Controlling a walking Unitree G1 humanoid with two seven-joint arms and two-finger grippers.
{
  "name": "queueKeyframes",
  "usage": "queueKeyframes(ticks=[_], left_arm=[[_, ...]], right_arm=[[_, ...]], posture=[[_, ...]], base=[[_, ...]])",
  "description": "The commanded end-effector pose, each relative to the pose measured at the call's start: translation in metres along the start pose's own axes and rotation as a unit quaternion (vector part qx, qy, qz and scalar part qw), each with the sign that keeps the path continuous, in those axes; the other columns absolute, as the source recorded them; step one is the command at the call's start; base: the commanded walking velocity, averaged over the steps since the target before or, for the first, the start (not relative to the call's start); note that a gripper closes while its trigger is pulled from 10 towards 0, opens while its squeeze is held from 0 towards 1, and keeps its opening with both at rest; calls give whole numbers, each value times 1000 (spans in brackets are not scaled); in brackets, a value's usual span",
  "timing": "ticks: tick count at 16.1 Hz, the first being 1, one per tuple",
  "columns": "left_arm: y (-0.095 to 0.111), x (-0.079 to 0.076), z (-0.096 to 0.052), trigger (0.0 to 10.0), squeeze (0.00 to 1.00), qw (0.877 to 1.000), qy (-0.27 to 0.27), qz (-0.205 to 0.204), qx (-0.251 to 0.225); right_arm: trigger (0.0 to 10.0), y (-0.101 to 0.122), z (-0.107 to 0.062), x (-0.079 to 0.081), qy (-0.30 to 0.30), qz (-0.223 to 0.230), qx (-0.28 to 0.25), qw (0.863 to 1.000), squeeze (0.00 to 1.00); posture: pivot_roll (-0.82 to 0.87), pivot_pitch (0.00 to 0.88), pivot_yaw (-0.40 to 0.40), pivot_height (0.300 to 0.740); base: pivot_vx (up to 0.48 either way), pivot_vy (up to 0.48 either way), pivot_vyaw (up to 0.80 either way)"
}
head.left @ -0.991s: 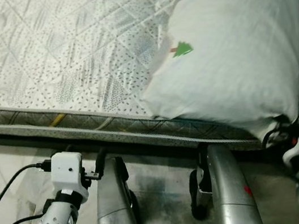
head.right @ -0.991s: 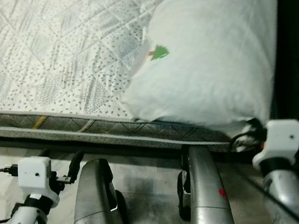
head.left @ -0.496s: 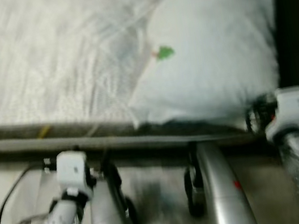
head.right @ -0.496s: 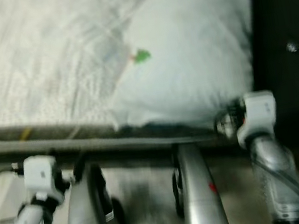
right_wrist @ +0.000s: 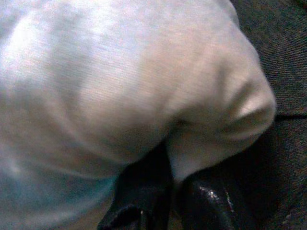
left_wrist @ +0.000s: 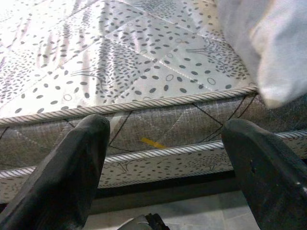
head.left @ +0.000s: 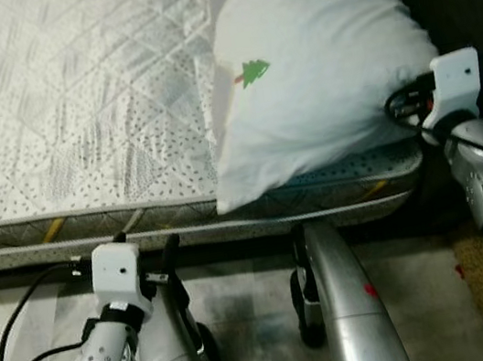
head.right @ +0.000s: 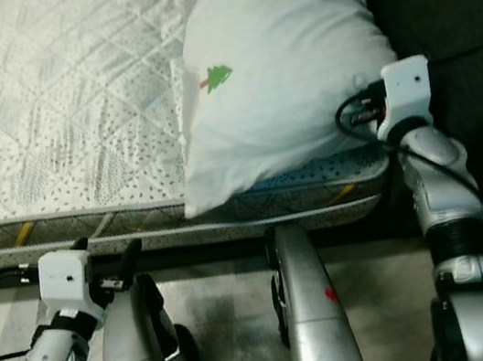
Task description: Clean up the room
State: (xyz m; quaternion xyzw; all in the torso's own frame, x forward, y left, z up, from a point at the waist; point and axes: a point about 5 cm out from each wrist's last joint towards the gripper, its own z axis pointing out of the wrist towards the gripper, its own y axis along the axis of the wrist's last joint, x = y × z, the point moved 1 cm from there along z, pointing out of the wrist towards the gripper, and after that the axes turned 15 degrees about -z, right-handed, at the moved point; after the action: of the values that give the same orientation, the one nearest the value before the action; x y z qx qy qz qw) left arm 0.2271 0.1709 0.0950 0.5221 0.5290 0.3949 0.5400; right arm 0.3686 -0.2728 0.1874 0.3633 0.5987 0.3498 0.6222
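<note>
Pillow (head.left: 314, 57) lies on the bed's corner, on the mattress (head.left: 72, 107), and looks soft, light and squashy. Your right pincer (right_wrist: 175, 191) is clamped on its corner flap, a good spot to hold. Your left pincer (left_wrist: 163, 158) hangs apart by the mattress edge. You have lots of open bed to the left for sliding it

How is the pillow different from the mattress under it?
The pillow is plain white with one little green tree; the mattress is quilted and covered in dark speckles. The pillow is puffy and sticks out over the edge, while the mattress lies flat. The right gripper pinches the pillow's corner; the left gripper is open, off the mattress. Both are pale.
</note>
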Motion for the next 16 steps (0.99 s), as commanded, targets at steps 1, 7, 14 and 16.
queueKeyframes(ticks=[1,7,14,16], left_arm=[[-8,4,-5,10000,0,1000,14,2,15],[-10,2,-1,10000,0,1000,14,1,12],[-12,1,1,10000,0,1000,17,-1,9],[-12,1,2,10000,0,1000,16,1,9]], right_arm=[[0,31,-1,-56,-101,-38,-54,993,0],[0,-55,-42,-91,-184,19,107,977,0],[0,-86,-77,-68,-185,12,120,975,0],[0,-94,-84,-50,-173,22,127,976,0]], posture=[[2,264,2,552],[-20,249,-8,552],[-27,245,-13,552],[-26,243,-8,552]], base=[[0,0,0],[0,0,0],[0,0,0],[0,0,0]])
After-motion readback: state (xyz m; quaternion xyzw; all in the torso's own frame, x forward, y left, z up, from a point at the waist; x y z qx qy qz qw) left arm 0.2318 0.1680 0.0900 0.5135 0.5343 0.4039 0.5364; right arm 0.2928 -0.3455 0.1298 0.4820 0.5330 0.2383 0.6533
